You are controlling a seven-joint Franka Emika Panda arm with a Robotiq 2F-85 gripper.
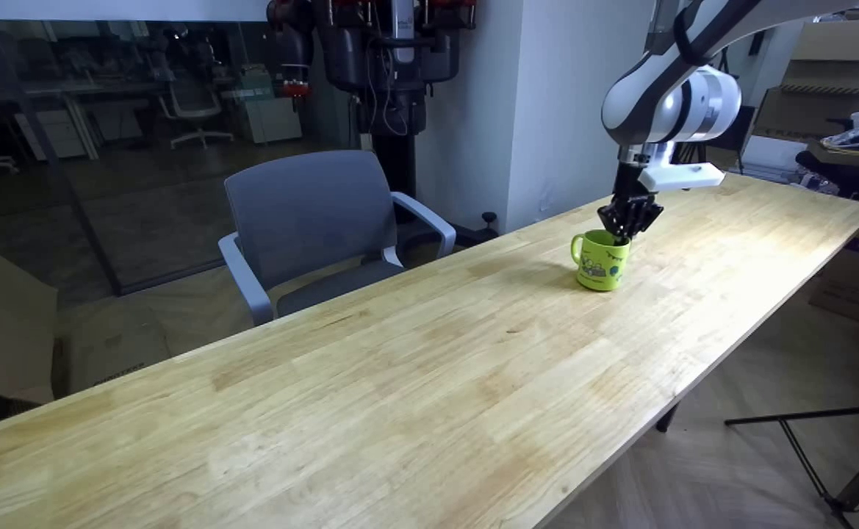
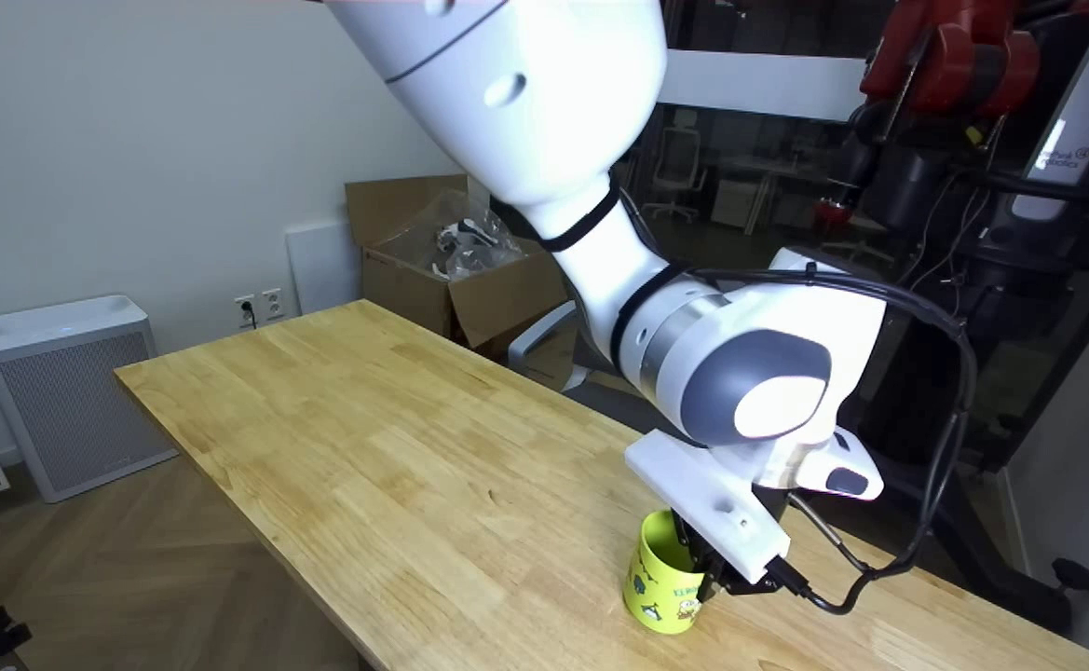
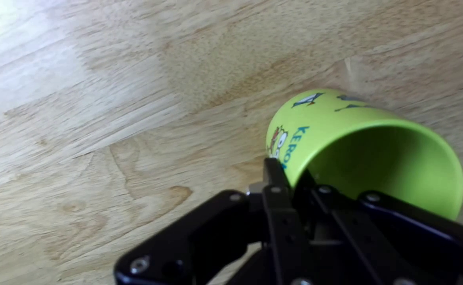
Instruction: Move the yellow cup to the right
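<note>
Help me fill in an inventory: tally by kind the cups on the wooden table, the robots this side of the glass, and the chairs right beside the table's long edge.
Cups: 1, the yellow cup
Robots: 2, the white arm and the red-and-black robot
Chairs: 1, the grey chair
Total: 4

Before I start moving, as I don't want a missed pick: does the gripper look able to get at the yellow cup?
Probably yes: the gripper has one of its fingers outside the yellow cup and one inside, apparently gripping it, and nothing visible is in the way.
</note>
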